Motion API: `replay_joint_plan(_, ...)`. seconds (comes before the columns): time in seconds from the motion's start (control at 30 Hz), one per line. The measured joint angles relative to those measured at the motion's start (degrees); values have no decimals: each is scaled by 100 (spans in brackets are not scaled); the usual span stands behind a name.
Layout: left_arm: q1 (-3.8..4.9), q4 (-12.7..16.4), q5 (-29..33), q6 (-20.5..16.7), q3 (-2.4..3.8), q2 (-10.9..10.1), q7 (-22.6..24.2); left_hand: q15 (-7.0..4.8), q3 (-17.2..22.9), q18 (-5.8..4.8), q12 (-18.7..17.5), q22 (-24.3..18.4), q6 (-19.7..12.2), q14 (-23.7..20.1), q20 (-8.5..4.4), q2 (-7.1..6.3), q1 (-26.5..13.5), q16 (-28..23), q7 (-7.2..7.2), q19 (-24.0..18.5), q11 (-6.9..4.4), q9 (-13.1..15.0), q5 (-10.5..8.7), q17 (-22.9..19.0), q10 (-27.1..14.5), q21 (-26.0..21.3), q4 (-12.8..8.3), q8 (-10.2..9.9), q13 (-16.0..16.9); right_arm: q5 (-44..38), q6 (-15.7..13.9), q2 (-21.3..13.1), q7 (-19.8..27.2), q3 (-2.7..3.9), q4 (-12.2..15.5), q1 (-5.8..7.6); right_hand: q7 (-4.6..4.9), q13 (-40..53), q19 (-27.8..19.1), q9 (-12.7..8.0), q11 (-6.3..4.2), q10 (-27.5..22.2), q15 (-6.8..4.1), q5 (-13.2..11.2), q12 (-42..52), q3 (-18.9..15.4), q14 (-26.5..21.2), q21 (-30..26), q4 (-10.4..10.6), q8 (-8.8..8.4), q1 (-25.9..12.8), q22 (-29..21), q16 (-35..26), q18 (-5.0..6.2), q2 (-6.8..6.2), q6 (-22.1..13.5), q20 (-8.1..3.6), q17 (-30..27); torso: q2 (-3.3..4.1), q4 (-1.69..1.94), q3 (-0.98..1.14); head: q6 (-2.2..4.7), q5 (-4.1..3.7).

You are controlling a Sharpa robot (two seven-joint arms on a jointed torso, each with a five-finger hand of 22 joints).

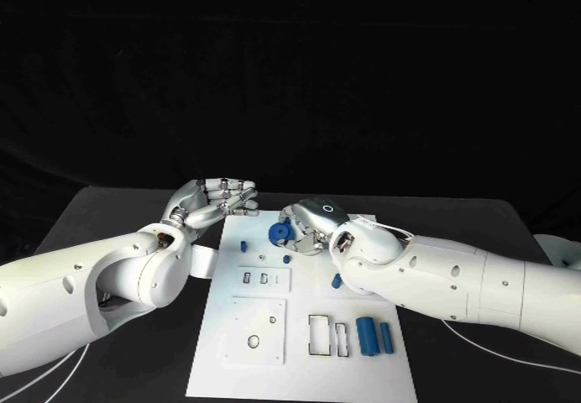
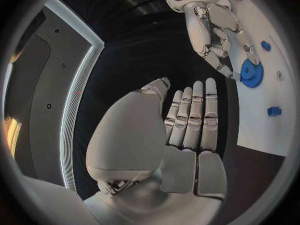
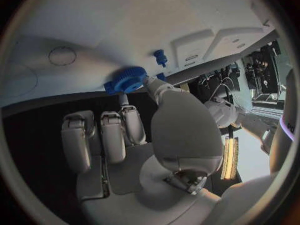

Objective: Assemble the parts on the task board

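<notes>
A black table (image 1: 121,210) was seen under the white task board (image 1: 230,369). At the board's 12 o'clock edge a blue gear (image 1: 280,232) was pinched, face up, by the right hand (image 1: 310,225). The left hand (image 1: 218,199), fingers together, held nothing. Two blue cylinders (image 1: 366,337) lay lengthwise toward 5 o'clock, pointing 12 to 6.

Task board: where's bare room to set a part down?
On the task board, the near strip below the square plate and the two blue cylinders is bare. The far end is crowded: the right hand at the blue gear, small blue pegs close by.
</notes>
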Motion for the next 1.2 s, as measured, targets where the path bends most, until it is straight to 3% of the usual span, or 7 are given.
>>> replay_joint_plan(0.1,0,-1,0,0,0,0,-1,0,0,0,0,6,0,0,-12,0,0,0,0,-12,0,0,0,6,0,27,0,0,0,15,65,4,0,1,-7,2,3,4,8,-8,0,0,0,148,0,-319,0,0,278,-73,-212,0,0,0,92,-3,34,0,1,1,0,5,-7)
replay_joint_plan(0.27,0,-1,0,0,0,-2,-2,0,0,-1,0,8,0,0,-21,0,0,0,0,-21,0,0,0,7,0,27,0,0,0,45,181,-1,1,2,-14,3,-7,4,0,-9,0,0,0,266,0,-460,0,0,420,-73,-264,-1,24,0,144,91,41,0,0,1,-1,-3,-10)
replay_joint_plan(0.67,0,-6,0,-2,0,-3,-5,0,0,0,-22,7,0,0,-20,0,0,0,0,-21,0,0,0,6,0,26,0,0,0,104,353,-39,-13,9,-30,12,-20,3,0,10,-1,0,0,416,37,-466,0,0,426,-85,-353,-1,23,0,295,227,41,0,1,3,2,-8,-20)
replay_joint_plan(0.8,1,-10,0,-2,0,-4,-5,0,0,0,-22,13,0,0,-20,0,0,0,0,-21,0,0,0,12,0,26,0,0,0,125,252,-192,-12,5,103,8,-32,3,0,17,-12,51,0,571,67,-438,0,0,397,-84,-297,-2,23,0,351,261,41,0,1,6,2,8,-24)
replay_joint_plan(0.93,1,-22,0,-2,0,-14,-7,0,0,-1,-22,14,0,0,-20,0,0,0,0,-21,0,0,0,12,0,26,0,0,0,229,-11,-545,57,29,405,14,-46,2,0,4,-12,51,0,604,104,-336,0,0,296,-140,-120,-2,23,0,334,275,41,0,-7,0,8,21,-26)
replay_joint_plan(1.07,1,-41,0,-2,-1,-35,-7,0,0,-1,-21,14,0,0,-20,0,0,0,0,-21,0,0,0,12,0,26,0,0,0,660,-119,-1093,341,66,668,160,-46,2,0,-12,-12,51,0,316,65,-185,0,-68,130,-221,203,-3,23,0,274,275,41,0,-26,-32,13,35,-45)
replay_joint_plan(1.2,1,-62,0,-1,-2,-49,-8,0,0,0,-21,14,0,0,-20,0,0,0,0,-21,0,0,0,12,0,26,0,0,0,1286,44,-1642,710,87,785,291,-86,2,-1,-9,-61,2,-15,-89,-11,-100,-11,-292,-245,-229,661,-3,23,0,100,315,29,0,-55,-71,20,42,-66)
